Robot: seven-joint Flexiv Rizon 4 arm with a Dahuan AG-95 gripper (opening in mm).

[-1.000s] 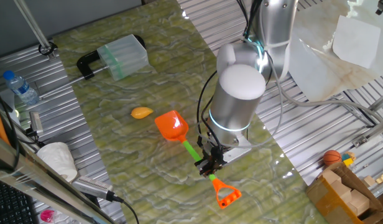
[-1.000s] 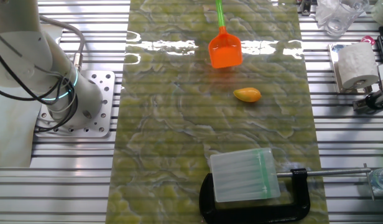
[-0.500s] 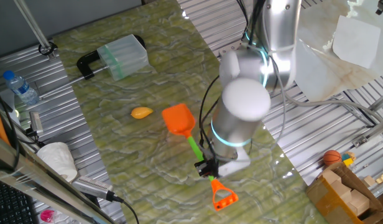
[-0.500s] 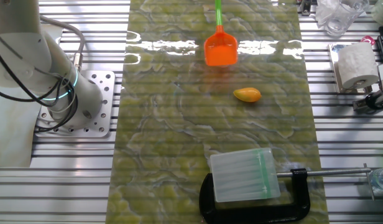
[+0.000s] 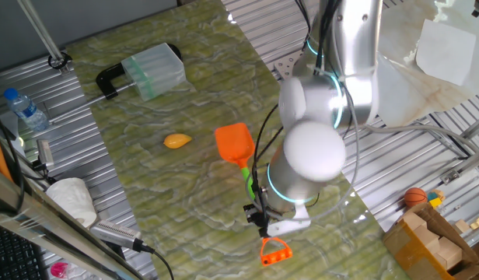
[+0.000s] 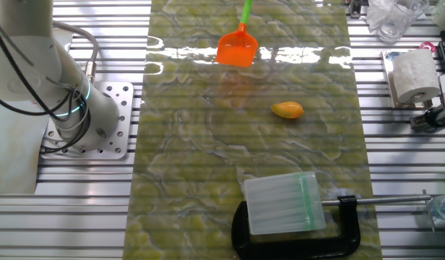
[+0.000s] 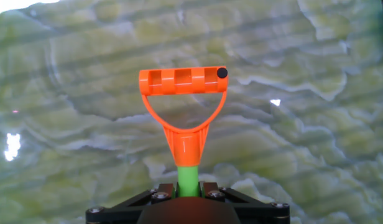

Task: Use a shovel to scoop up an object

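A clear ribbed plastic box [image 6: 284, 204] lies at the 5 o'clock part of the green marbled mat [image 6: 193, 166] in the other fixed view, with a black C-clamp [image 6: 302, 231] touching its near side; whether the box holds anything cannot be made out through its frosted wall. In one fixed view, a cardboard box [image 5: 430, 233] at 4 o'clock holds pale wooden blocks, and a small orange ball [image 5: 414, 196] sits just beside it. A water bottle [image 5: 26, 109] with a blue cap stands at 9 o'clock, its label too small to read; no other writing is legible.

The gripper [image 5: 259, 218] has its jaws closed on the thin green shaft of the shovel [image 5: 243, 159], near the D-shaped end. In the hand view the orange D-handle [image 7: 183, 93] sticks out past the black jaws, the green shaft pinched between them. The orange blade [image 6: 235, 49] looks lifted off the mat, though the height is hard to judge from these angles. It is at 12 o'clock in the other fixed view.

The object [image 5: 176, 141], a small yellow-orange oval lump, lies on the mat, apart from the blade, to its 9 o'clock in one fixed view. In the other fixed view it [image 6: 287, 110] is at 4 o'clock from the blade. A roll of tissue [image 6: 412, 74] stands on the slatted metal bench [image 6: 403, 166] at 3 o'clock.
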